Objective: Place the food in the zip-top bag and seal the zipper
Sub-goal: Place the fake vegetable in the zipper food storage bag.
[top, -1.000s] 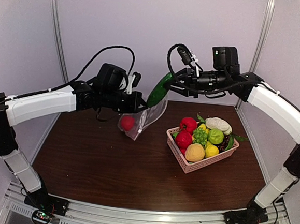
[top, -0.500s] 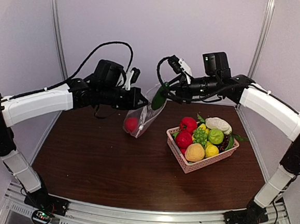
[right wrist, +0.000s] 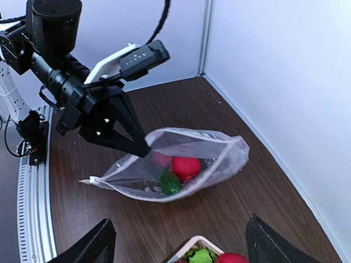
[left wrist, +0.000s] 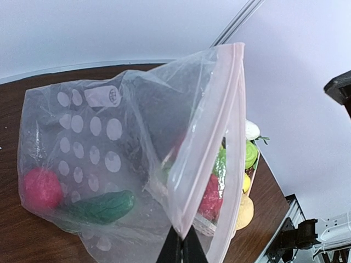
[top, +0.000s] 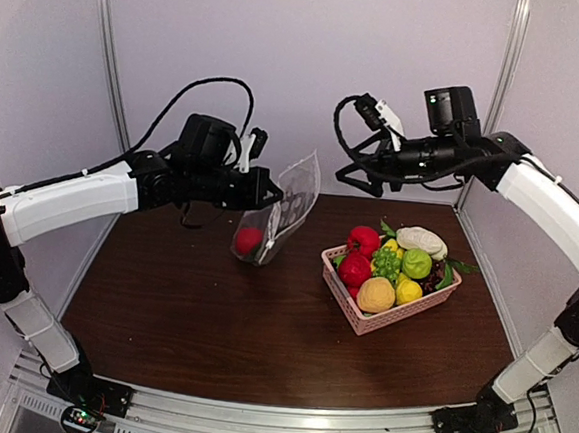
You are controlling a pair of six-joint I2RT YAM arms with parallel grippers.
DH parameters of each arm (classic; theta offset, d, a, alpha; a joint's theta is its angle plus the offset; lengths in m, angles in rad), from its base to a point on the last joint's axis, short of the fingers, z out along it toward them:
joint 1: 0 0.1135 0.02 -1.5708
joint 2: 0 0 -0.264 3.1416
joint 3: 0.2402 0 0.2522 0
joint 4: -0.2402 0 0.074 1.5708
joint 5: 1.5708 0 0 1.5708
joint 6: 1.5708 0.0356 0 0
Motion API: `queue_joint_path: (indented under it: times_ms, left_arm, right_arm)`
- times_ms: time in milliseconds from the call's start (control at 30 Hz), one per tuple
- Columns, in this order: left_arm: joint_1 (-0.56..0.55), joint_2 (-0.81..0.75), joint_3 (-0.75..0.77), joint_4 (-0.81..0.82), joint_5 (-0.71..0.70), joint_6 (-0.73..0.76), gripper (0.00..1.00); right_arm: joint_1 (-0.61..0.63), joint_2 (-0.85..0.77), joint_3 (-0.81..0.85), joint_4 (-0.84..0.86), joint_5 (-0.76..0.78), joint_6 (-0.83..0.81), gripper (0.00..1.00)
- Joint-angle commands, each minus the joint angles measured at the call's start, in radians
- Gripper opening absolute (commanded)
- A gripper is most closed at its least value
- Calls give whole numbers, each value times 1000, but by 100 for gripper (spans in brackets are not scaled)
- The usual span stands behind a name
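While I watched through the overhead camera, the left gripper (top: 267, 191) was clenched on the upper edge of the zip-top bag (top: 288, 208). It held the bag up over the table (top: 210, 331) with the mouth tilted toward the right arm. From that angle I could not tell whether the bag's bottom corner touched the wood. The right gripper (top: 363, 179) hung above and to the right of the mouth, apart from it, with its fingers spread and nothing between them. Overhead I could make out only a red round fruit (top: 248, 240) low in the bag. The left wrist camera added more: rows of white dots, the pinkish zipper strip (left wrist: 219, 142) running along the open lip, and a green cucumber-shaped piece (left wrist: 101, 207) lying just beside the red one (left wrist: 39, 189). The right wrist camera looked down into the mouth. It showed both pieces (right wrist: 186, 166) (right wrist: 170, 183) resting together inside, with the left fingertips (right wrist: 143, 150) pinching the far lip. To the right of the bag, a pink basket (top: 362, 318) sat on the table, heaped with toy food (top: 391, 265) in red, yellow, green and white. The table was dark brown wood grain, enclosed by pale lilac walls (top: 314, 38) with aluminium posts (top: 107, 52) at the corners.
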Motion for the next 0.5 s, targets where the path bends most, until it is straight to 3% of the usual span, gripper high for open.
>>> queue_joint_path:
  times_ms: [0, 167, 333, 467]
  left_arm:
    - [9, -27, -22, 25, -19, 30, 0]
    - [10, -27, -32, 26, -17, 35, 0]
    - [10, -22, -39, 26, -17, 39, 0]
    - [11, -16, -43, 31, -2, 31, 0]
  right_arm:
    - [-121, -94, -139, -96, 42, -32, 81]
    - [-232, -129, -283, -190, 212, -129, 76]
    - [-252, -168, -421, -226, 417, -235, 68]
    - [-253, -173, -463, -247, 489, -232, 66]
